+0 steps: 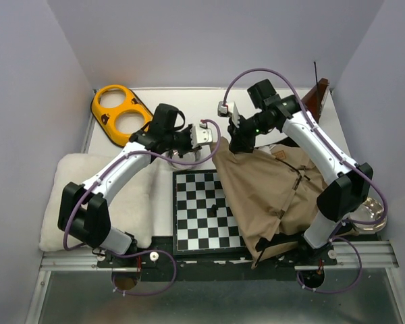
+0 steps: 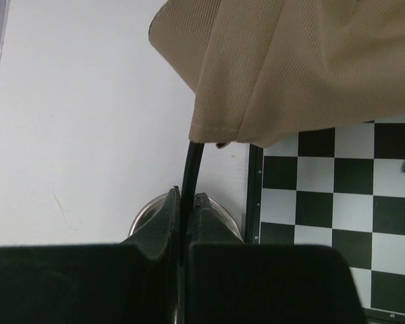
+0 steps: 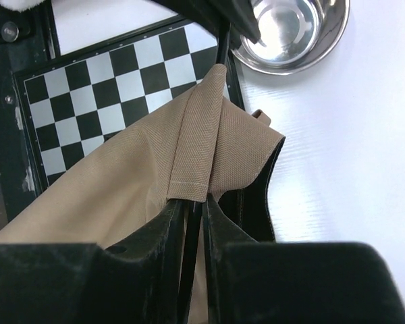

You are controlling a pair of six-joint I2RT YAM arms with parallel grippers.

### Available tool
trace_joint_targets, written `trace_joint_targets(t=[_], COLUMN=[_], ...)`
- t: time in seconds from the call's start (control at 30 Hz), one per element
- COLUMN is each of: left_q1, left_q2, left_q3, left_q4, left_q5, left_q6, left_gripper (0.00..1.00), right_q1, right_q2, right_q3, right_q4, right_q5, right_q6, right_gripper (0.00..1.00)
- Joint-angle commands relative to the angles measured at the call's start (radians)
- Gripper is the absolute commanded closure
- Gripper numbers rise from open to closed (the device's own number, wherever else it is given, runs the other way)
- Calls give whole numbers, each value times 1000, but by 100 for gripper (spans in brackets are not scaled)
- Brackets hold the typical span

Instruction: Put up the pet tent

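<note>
The pet tent (image 1: pixel 277 192) lies collapsed, tan fabric with black lining, partly over the chessboard (image 1: pixel 199 212). My left gripper (image 1: pixel 204 140) is shut on a thin black pole (image 2: pixel 191 165) just where it comes out of the tan fabric (image 2: pixel 304 61); the grip shows in the left wrist view (image 2: pixel 187 197). My right gripper (image 1: pixel 237 144) is closing on the same pole (image 3: pixel 191 236) at the other end of a tan sleeve (image 3: pixel 196 155), as the right wrist view (image 3: pixel 192 204) shows. The pom-pom is out of view.
A fluffy white cushion (image 1: pixel 71 196) lies at the left. A yellow two-hole tray (image 1: pixel 118 111) sits at the back left. A steel bowl (image 3: pixel 290 30) stands under my left gripper, another steel bowl (image 1: pixel 372 210) at the right edge. A brown object (image 1: pixel 318 94) leans at the back right.
</note>
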Motion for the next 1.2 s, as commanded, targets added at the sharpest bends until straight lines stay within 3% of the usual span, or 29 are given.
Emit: trace_joint_targets(t=[0.0, 0.03, 0.07, 0.13, 0.33, 0.53, 0.73, 0.87, 0.93, 0.97, 1.03, 1.17], left_q1=[-134, -152, -163, -165, -11, 208, 415, 556, 607, 619, 619, 581], left_q2=[-55, -57, -61, -69, -169, -248, -298, -333, -345, -351, -374, -407], left_q3=[37, 37, 39, 45, 45, 65, 83, 79, 76, 72, 60, 54], left_q4=[252, 264, 277, 256, 26, -411, -645, -734, -780, -791, -794, -665], left_q5=[212, 202, 199, 213, 251, 216, 152, 124, 120, 121, 148, 260], left_q6=[-138, -150, -169, -187, -79, 240, 454, 556, 616, 633, 647, 484], left_gripper=[100, 100, 100, 100, 66, 61, 62, 68, 83, 96, 100, 100], right_q1=[53, 53, 53, 53, 53, 53, 68, 71, 71, 71, 74, 94], right_q2=[12, 16, 19, 7, -97, -120, -76, -36, -18, -11, -2, 13], right_q3=[63, 76, 91, 102, 36, 65, 195, 289, 330, 344, 366, 387], right_q4=[146, 140, 128, 105, 92, -33, -124, -181, -227, -236, -247, -247], right_q5=[-188, -191, -199, -209, -205, -183, -131, -65, -52, -51, -58, -42], right_q6=[14, 17, 14, -6, -67, -185, -242, -274, -306, -309, -306, -294], right_gripper=[77, 85, 99, 99, 99, 99, 99, 99, 99, 99, 99, 73])
